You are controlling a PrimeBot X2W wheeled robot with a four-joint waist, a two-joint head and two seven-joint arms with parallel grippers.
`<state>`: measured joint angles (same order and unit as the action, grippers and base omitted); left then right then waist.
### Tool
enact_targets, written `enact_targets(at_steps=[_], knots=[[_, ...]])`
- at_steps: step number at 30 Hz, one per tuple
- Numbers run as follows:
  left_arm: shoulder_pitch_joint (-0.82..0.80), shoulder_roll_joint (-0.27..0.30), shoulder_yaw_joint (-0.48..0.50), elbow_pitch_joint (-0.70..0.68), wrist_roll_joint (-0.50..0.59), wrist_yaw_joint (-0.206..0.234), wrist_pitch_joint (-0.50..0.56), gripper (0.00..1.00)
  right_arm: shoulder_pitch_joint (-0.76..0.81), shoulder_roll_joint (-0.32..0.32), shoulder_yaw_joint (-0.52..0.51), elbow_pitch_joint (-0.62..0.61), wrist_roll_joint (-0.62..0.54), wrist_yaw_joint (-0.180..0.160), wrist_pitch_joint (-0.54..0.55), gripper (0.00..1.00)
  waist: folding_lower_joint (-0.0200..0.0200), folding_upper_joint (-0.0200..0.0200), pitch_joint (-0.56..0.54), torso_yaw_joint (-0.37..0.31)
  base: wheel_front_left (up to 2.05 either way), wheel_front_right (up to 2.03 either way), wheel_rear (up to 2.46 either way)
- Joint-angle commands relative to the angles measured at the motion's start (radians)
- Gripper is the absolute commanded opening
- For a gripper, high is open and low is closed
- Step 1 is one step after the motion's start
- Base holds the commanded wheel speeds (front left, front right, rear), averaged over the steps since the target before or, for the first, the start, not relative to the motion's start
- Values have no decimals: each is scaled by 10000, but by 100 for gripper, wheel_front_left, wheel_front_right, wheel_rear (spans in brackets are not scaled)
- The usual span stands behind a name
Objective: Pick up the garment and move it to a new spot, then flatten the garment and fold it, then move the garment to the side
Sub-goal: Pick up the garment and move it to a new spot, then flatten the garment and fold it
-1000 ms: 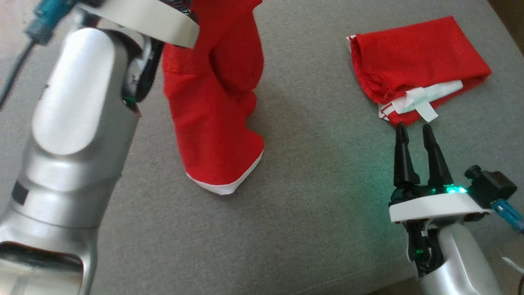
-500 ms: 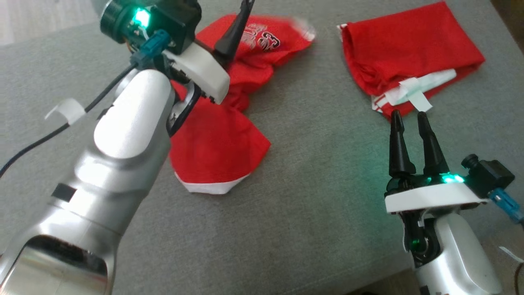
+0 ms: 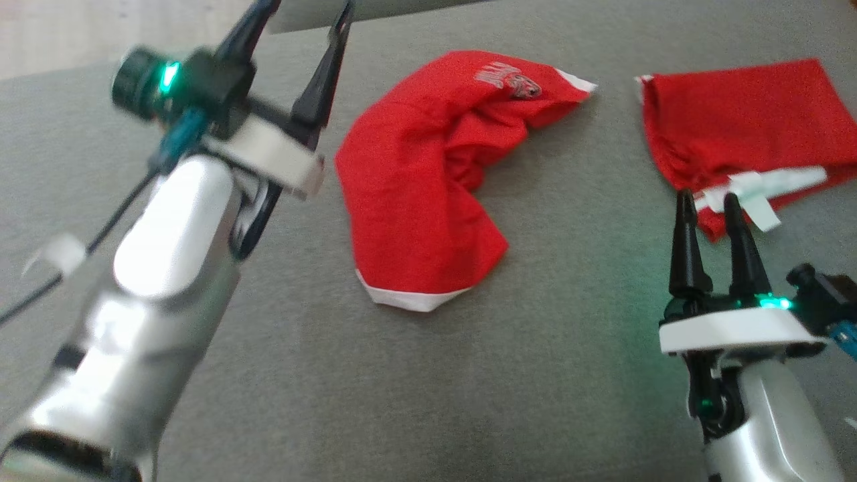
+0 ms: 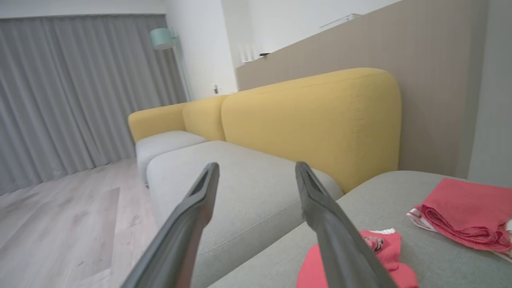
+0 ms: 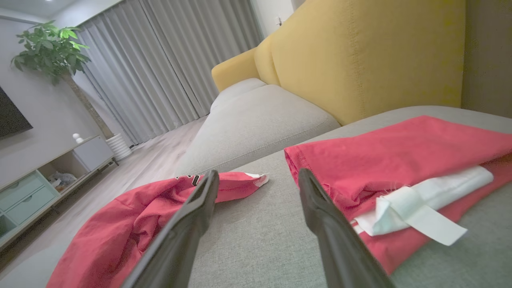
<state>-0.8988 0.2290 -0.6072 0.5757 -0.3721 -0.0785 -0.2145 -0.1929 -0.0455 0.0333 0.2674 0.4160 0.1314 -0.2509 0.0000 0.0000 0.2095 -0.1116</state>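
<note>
Crumpled red garment (image 3: 415, 181) is lying loose on the grey cushion (image 3: 535, 348) — left gripper (image 4: 257, 167) is hovering beside it with fingers spread, right gripper (image 3: 706, 201) is sitting spread too, both gripping nothing.

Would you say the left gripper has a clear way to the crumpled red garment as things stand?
Probably yes: the left gripper is open and empty, just left of the crumpled garment, with bare grey cushion between them. The folded garment lies apart, to the right.

Crumpled garment (image 3: 415, 181) on the cushion (image 3: 535, 368), left of the folded garment (image 3: 736, 120), apart.
</note>
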Motion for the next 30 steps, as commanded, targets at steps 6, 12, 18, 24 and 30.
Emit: enact_targets(at_steps=[6,12,18,24,30], knots=[[2221,744,996,-1354,-596,809,-377,100,378,-47,-174,-295,-371,-7,-109,100,0,0,-730,1119,0,0,0],[5041,640,1682,-2563,-1061,1687,-463,100,763,-47,-217,-231,-584,-7,-109,100,0,0,-1006,1611,0,0,0],[6202,286,2085,-3449,-814,1944,-469,100,921,-47,-297,-201,-664,-7,-109,100,0,0,-1105,2002,0,0,0],[6258,25,2199,-3796,-462,1789,-471,100,813,-47,93,206,-843,-7,-109,100,0,0,-979,2425,0,0,0],[6063,-152,2171,-3714,-221,1579,-472,100,-37,-47,1123,1874,-1270,-7,602,100,0,0,-600,2666,0,0,0]])
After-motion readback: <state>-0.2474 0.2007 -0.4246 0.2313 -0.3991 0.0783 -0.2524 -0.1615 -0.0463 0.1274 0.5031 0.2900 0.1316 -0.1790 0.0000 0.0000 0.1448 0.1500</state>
